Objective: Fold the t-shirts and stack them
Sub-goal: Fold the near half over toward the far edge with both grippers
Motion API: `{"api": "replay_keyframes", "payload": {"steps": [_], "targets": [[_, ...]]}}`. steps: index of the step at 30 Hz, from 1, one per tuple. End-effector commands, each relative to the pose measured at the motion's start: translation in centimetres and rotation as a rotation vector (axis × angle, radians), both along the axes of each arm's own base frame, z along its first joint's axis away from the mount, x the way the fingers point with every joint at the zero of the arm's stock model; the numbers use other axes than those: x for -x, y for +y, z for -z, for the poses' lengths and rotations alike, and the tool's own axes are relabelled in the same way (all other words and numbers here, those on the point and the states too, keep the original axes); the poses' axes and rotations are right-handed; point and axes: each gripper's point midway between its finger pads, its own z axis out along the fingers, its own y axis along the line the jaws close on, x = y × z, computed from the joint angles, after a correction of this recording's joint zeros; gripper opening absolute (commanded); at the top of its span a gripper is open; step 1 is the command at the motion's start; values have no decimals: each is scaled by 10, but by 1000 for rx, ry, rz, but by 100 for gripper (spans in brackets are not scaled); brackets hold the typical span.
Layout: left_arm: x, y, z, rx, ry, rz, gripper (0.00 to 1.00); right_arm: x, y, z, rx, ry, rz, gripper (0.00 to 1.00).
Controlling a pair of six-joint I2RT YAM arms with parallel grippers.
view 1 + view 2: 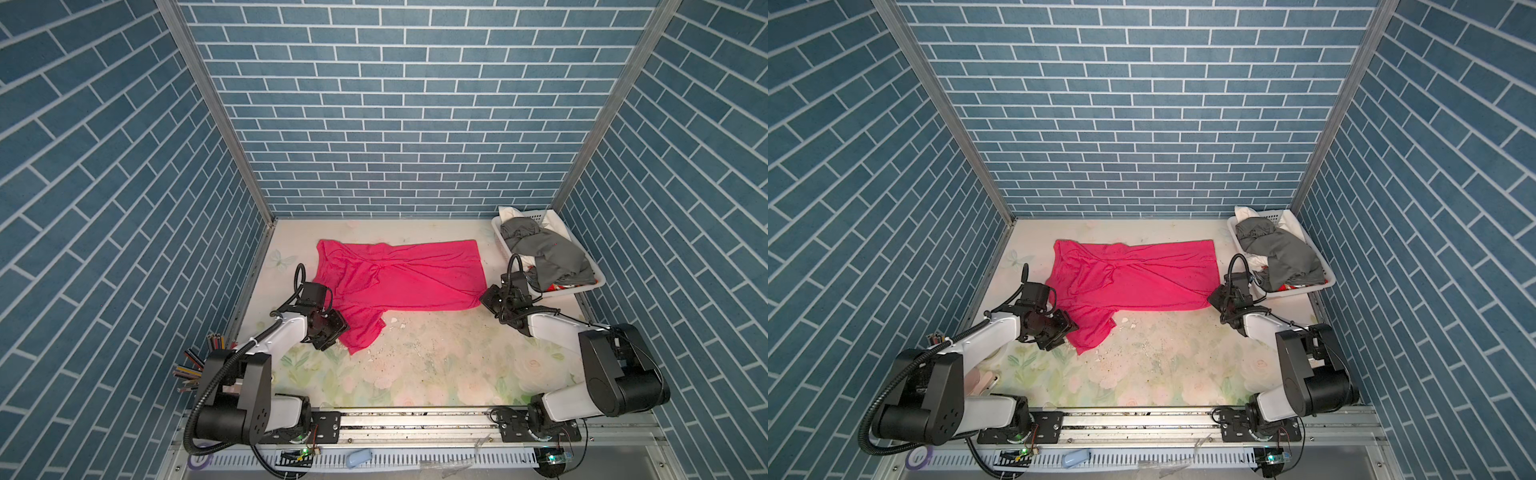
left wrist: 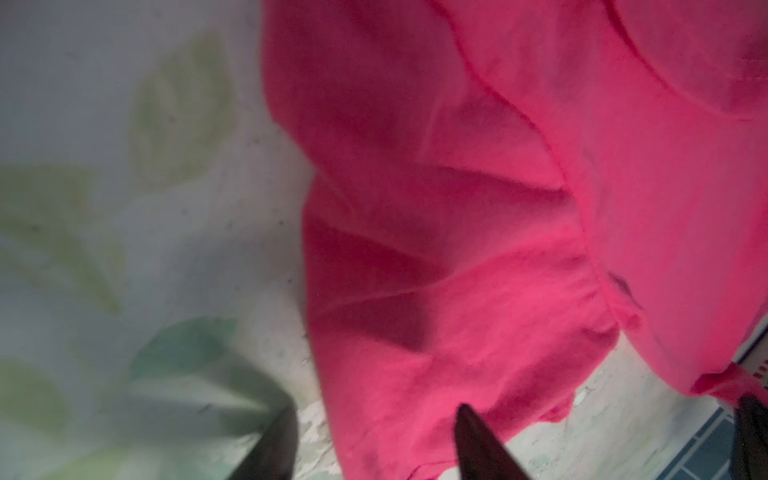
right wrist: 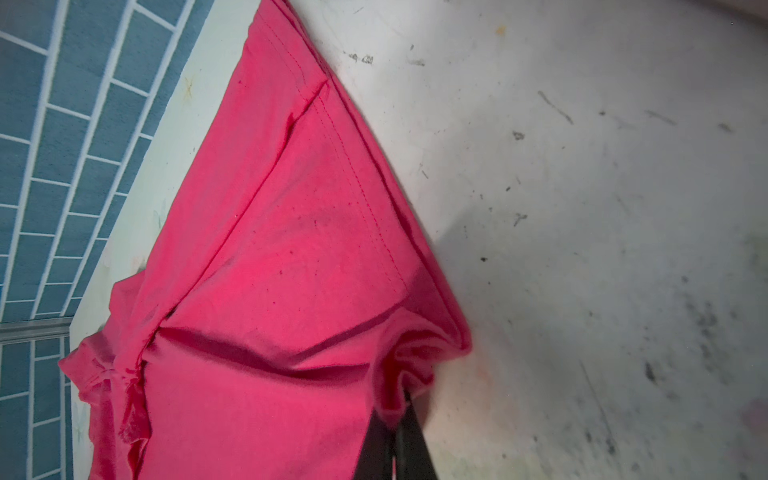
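Note:
A bright pink t-shirt (image 1: 399,274) (image 1: 1133,278) lies spread and wrinkled across the table in both top views. My left gripper (image 1: 340,330) (image 1: 1069,330) is at its near left flap. In the left wrist view the gripper (image 2: 374,415) is open, with its dark fingers (image 2: 478,440) apart; the cloth's edge (image 2: 415,291) lies between them. My right gripper (image 1: 484,298) (image 1: 1212,298) is at the shirt's near right corner. In the right wrist view that gripper (image 3: 399,409) is shut on a bunched fold of the pink hem (image 3: 332,249). A dark grey t-shirt (image 1: 552,253) (image 1: 1287,253) lies heaped in the basket with white cloth (image 1: 509,212) and a bit of red (image 1: 559,286).
The white slotted basket (image 1: 575,292) (image 1: 1304,292) stands at the back right, just behind my right wrist. A holder of coloured pencils (image 1: 193,365) sits by the left arm's base. Small white flakes (image 1: 395,323) litter the flowered table in front of the shirt. Blue brick walls close in three sides.

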Motion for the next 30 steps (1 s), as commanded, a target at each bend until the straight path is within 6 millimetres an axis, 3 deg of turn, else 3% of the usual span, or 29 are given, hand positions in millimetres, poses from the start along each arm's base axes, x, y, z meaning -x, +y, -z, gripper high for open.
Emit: {"api": "replay_keyframes", "payload": {"steps": [1, 3, 4, 9, 16, 22, 30], "targets": [[12, 2, 21, -19, 62, 6, 29, -4, 0, -10, 13, -34, -16, 0], [14, 1, 26, -21, 73, 25, 5, -4, -1, -13, 14, -40, -12, 0], [13, 0, 27, -19, 76, 34, 0, -4, -1, -15, 13, -47, -14, 0], [11, -5, 13, 0, 60, 61, 0, 1, -3, -20, 42, -47, -34, 0], [-3, -7, -44, 41, -109, 5, 0, 20, -7, -28, 123, -51, -80, 0], [-51, -15, -93, 64, -238, 20, 0, 2, -2, -44, 156, -88, -121, 0], [-145, -8, -143, 66, -352, 27, 0, -56, 8, -57, 197, -85, -141, 0]]}}
